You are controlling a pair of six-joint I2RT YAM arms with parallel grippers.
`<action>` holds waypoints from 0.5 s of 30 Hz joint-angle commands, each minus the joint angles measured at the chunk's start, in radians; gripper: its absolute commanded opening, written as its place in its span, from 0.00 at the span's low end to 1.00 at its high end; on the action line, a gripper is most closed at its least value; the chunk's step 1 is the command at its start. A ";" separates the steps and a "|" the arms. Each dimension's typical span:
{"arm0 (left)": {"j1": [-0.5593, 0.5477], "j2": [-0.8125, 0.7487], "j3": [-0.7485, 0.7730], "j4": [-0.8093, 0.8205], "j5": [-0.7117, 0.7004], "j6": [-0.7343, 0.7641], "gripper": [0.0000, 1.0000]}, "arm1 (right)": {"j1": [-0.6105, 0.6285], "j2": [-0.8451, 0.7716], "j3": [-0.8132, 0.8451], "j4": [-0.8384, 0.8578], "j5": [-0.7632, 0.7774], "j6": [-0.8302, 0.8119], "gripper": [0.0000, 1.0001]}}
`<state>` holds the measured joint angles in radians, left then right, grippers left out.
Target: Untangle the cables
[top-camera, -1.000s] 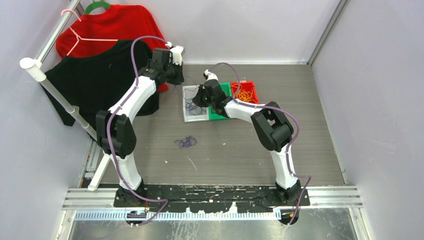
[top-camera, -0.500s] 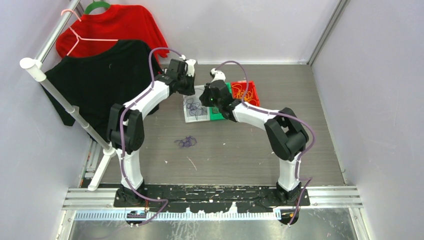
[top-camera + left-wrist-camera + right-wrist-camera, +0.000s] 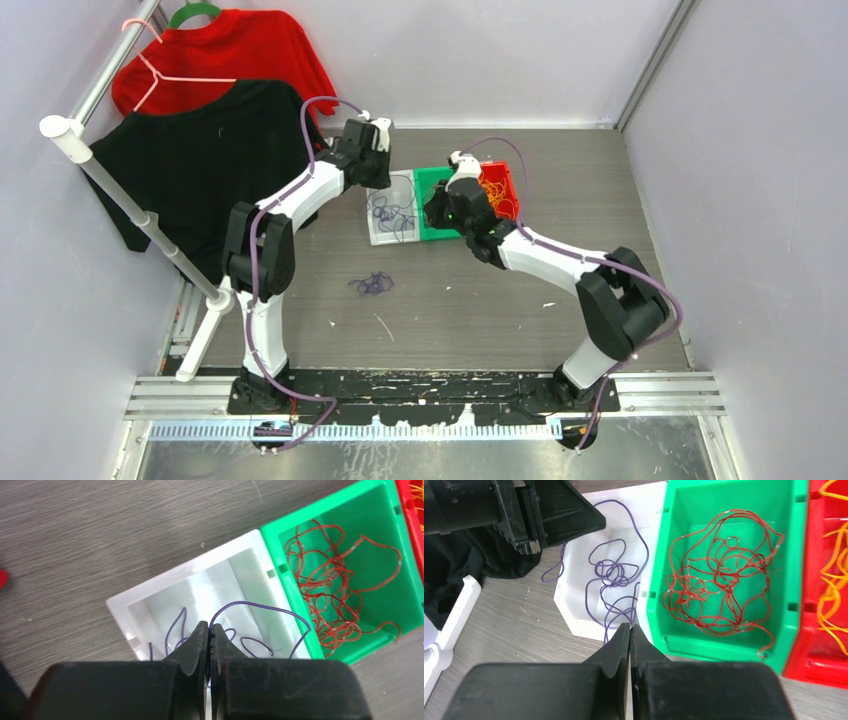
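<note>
Since a second ago your right arm has swung out wide, and the right gripper [image 3: 629,628] has slid off the white bin [image 3: 122,605] toward the seam it shares with the green bin [image 3: 659,555]. The left gripper [image 3: 210,628] has come in from the left and now sits over the white bin.

The purple cables [image 3: 616,575] mostly lie in the white bin as a loose knot, with one loop hanging over its rim. Your left gripper is pinched on one purple strand that arcs up out of that bin. The right one is clamped too, and I can't tell if it's caught anything.

The red-brown cables [image 3: 714,565] are in the green bin touching the white bin, and the orange cables [image 3: 834,580] are in the red bin [image 3: 804,645] one further over.

Sorting looks mostly done imo. What's left is the purple clump [image 3: 371,285] on the table [image 3: 480,300], well to the near side of the white bin, plus that knot inside it.
</note>
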<state>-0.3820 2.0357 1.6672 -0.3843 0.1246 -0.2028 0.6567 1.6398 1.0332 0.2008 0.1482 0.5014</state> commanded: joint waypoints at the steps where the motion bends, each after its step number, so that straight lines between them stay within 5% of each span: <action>1: 0.005 -0.026 0.032 0.065 -0.135 0.005 0.00 | -0.011 -0.139 -0.054 0.081 0.061 -0.009 0.07; 15: -0.020 -0.138 -0.047 0.118 -0.318 0.083 0.00 | -0.008 -0.141 -0.100 0.125 -0.021 0.043 0.07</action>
<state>-0.3733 1.9724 1.6245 -0.3458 -0.1287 -0.1711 0.6479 1.5055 0.9379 0.2523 0.1501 0.5186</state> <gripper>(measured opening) 0.010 0.072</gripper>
